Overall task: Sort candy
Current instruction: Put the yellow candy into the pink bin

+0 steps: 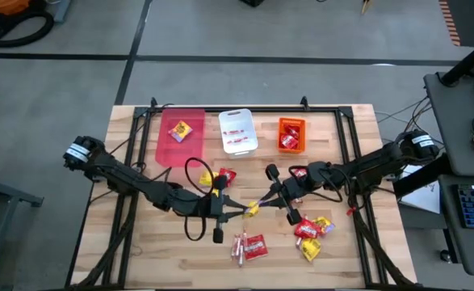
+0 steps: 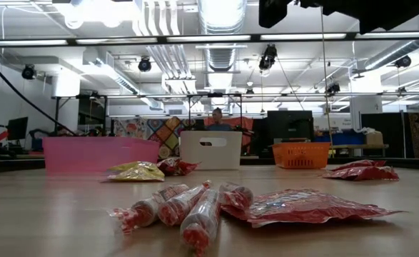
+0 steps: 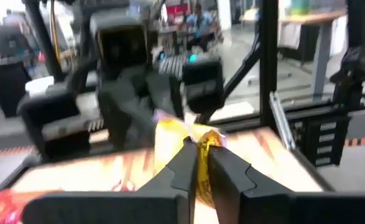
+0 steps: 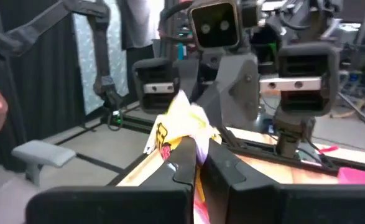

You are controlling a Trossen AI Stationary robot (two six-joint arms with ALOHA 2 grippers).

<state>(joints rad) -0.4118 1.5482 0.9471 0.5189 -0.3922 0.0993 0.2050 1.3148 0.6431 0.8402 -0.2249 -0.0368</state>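
Observation:
A yellow square candy packet point(image 1: 253, 209) hangs above the table's middle, between my two grippers. My left gripper point(image 1: 243, 209) comes at it from the table's left and is shut on it point(image 3: 201, 148). My right gripper point(image 1: 263, 203) comes from the right and is shut on the same packet point(image 4: 198, 144). More candy lies loose on the wood: thin red sticks point(image 1: 240, 246) beside a red packet point(image 1: 256, 246), and red and yellow packets point(image 1: 311, 233) at the near right. The sticks point(image 2: 180, 207) also show close up in the low view. My left gripper pinches the yellow packet's edge point(image 3: 202, 163) between its two fingers. They point level, from the table's left. The packet's crumpled body point(image 3: 179, 134) sticks out past the fingertips, clear of the table. My right gripper pinches the opposite edge of the packet point(image 4: 196, 163) between its two fingers. They come level from the table's right. The packet's body point(image 4: 183, 124) stands out beyond the fingertips toward the other arm, clear of the table.
Along the far edge stand a pink bin point(image 1: 180, 141) holding one yellow packet, a white bin point(image 1: 237, 132) holding red sticks and an orange bin point(image 1: 291, 135) holding red packets. Red and yellow packets point(image 1: 220, 178) lie left of centre. A person sits in the room beyond the table.

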